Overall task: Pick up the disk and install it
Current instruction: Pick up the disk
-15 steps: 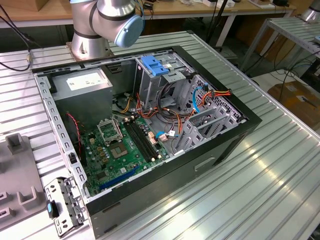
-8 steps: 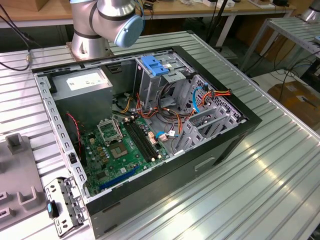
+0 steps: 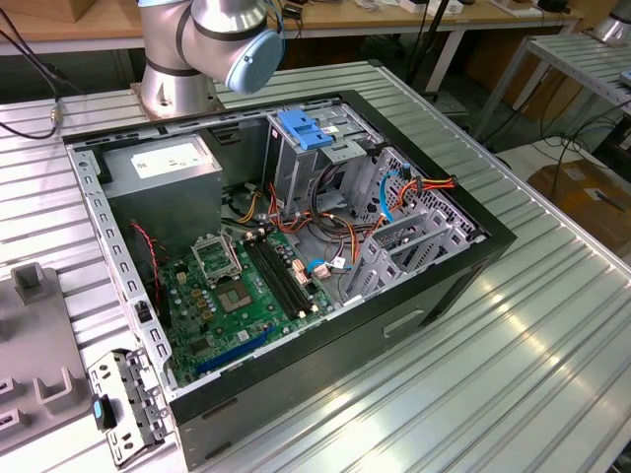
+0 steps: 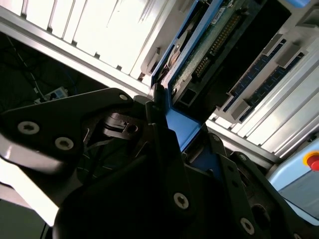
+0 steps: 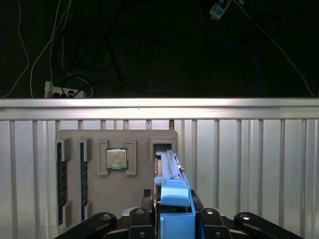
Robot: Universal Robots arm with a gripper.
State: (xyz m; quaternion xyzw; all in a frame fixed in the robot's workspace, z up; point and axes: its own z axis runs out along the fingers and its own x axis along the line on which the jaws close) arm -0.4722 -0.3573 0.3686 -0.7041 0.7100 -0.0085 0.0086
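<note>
Black end effector (image 5: 172, 215) clamps the disk (image 5: 168, 167) by its blue rails, edge-on over a grey parts tray (image 5: 114, 199) on the ribbed desk (image 5: 249, 169). Grasp appears made; installation in the open computer case (image 3: 325, 355), with its metal drive cage (image 3: 296, 175), is not yet done.
</note>
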